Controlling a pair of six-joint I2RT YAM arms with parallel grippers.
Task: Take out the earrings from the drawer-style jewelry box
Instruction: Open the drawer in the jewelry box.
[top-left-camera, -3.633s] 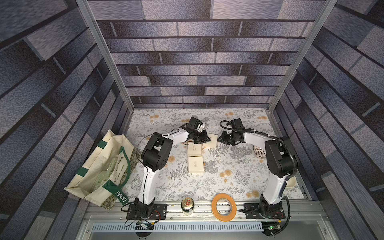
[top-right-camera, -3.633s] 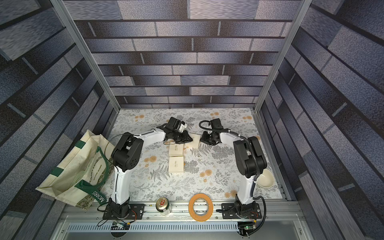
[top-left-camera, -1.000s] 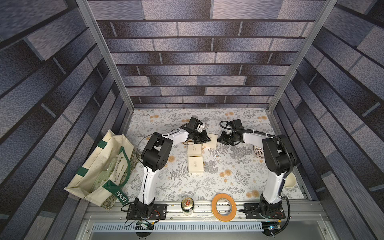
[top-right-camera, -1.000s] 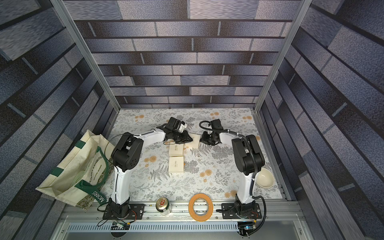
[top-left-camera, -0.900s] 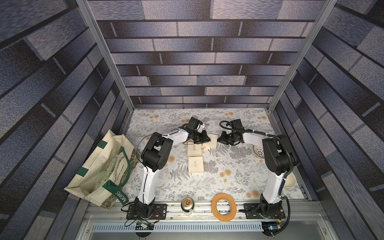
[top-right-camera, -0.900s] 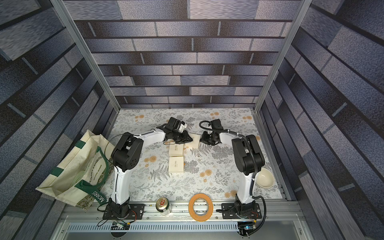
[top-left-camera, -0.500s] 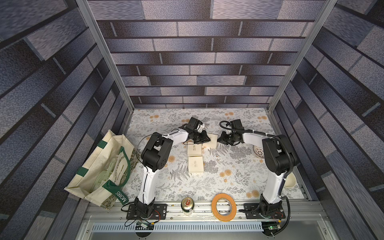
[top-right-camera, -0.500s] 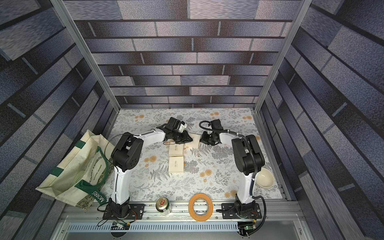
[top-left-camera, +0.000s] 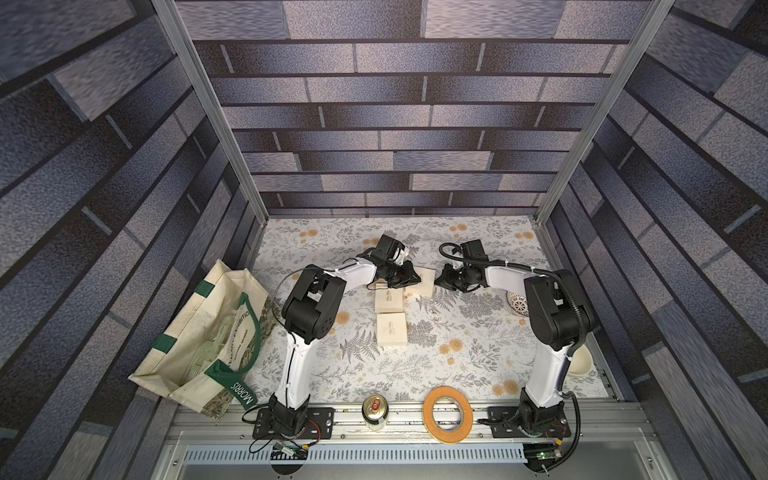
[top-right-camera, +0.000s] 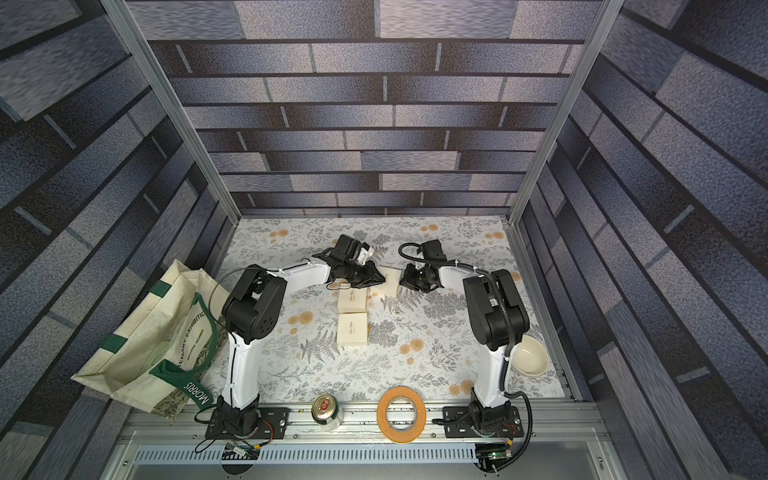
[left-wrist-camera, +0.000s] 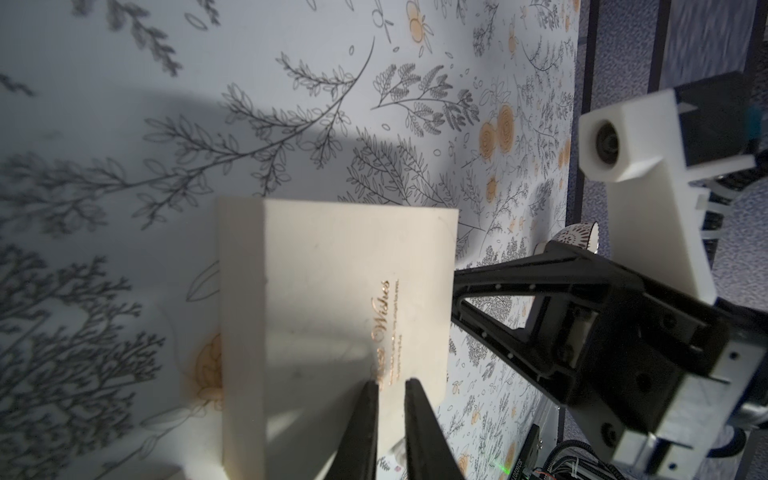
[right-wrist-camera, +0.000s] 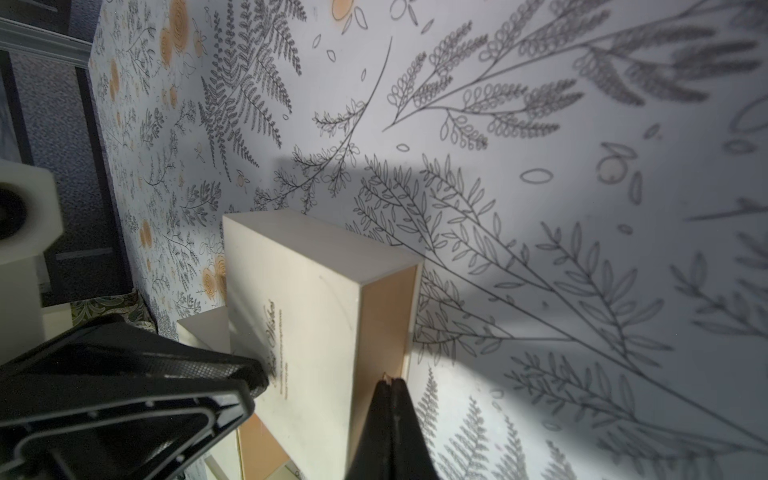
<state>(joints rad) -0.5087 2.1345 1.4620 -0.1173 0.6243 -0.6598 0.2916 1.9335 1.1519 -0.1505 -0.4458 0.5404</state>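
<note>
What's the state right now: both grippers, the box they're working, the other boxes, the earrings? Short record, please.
left gripper: jaws slightly apart, tips on the lettered top of the cream box
right gripper: shut, tips at that box's brown end face; whether it pinches a tab cannot be told
other cream boxes: two, lying flat close together, nearer the arm bases
earrings: too small to make out for sure

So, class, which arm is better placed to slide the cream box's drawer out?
Right: the right fingers are shut at the cream cardboard box's tan drawer end; the left fingers sit over its top.
</note>
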